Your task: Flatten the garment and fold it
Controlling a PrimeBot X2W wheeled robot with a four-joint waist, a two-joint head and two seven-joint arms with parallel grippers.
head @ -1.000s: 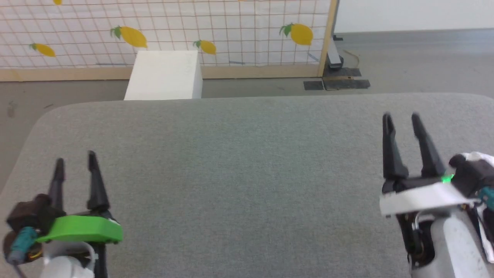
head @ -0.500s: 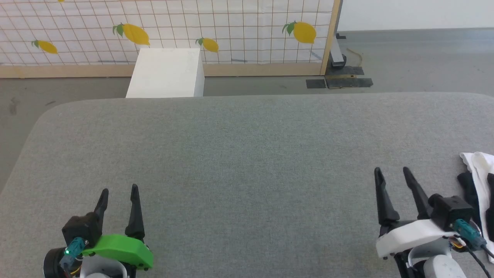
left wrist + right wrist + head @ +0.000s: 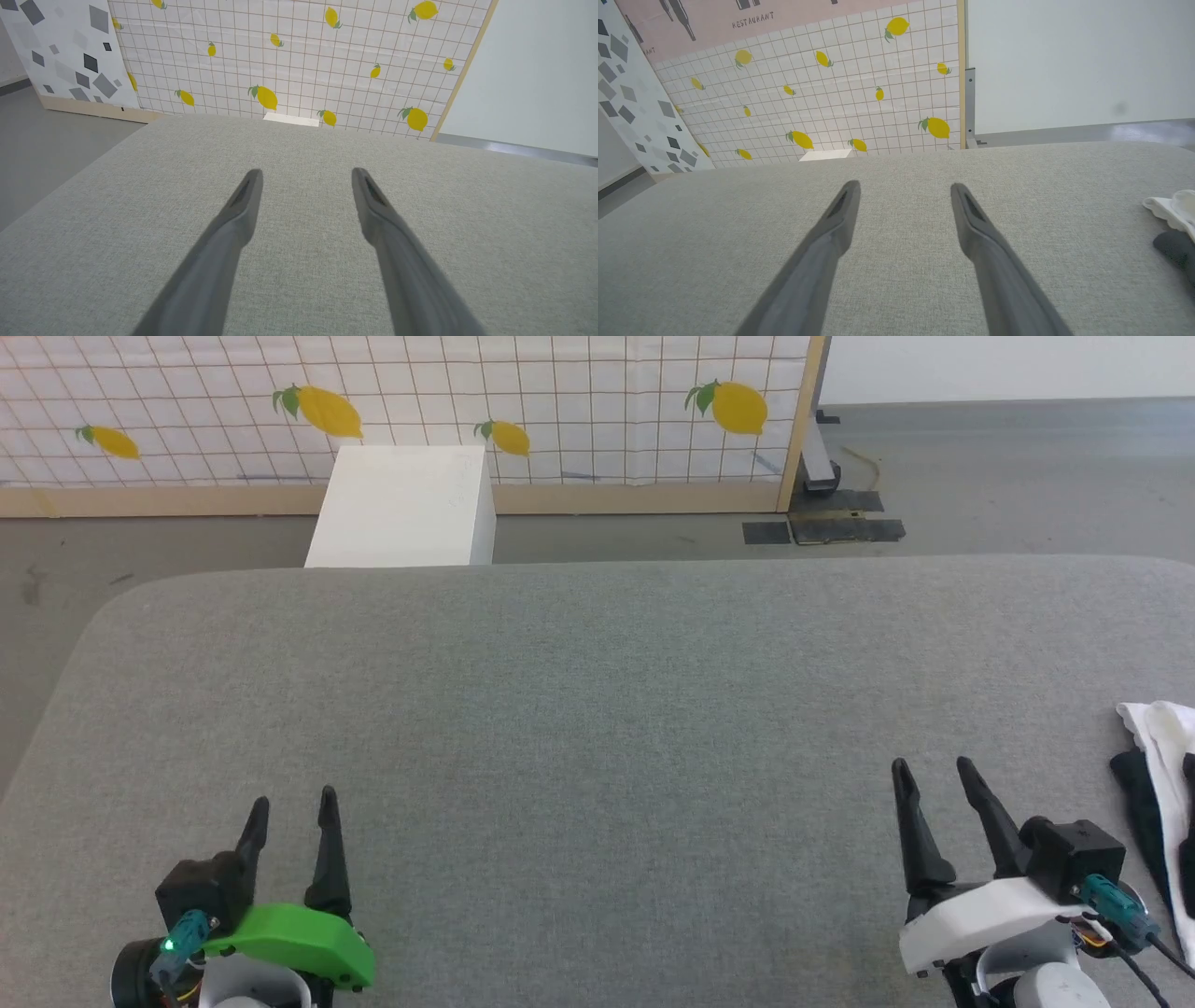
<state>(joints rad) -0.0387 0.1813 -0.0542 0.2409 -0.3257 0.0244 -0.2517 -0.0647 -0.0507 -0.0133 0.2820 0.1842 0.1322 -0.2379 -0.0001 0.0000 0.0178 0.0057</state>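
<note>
The garment [image 3: 1162, 775] lies bunched at the right edge of the grey padded table [image 3: 597, 709], white fabric with black parts, mostly cut off by the frame. In the right wrist view the garment [image 3: 1174, 219] shows at the far right. My right gripper [image 3: 929, 773] stands open at the lower right, a short way left of the garment and not touching it. At the lower left my left gripper [image 3: 291, 805] is open too, far from the garment. Both hold nothing, as the left gripper [image 3: 306, 173] and right gripper [image 3: 905, 187] show in their wrist views.
A white box [image 3: 403, 504] stands on the floor just beyond the table's far edge. Behind it runs a lemon-print grid panel [image 3: 560, 401] with a wooden frame. Grey floor surrounds the table.
Both grippers have drawn back toward me, lower in the head view, the right one much more. The camera tilted slightly. The garment's edge, earlier behind the right wrist, now shows.
</note>
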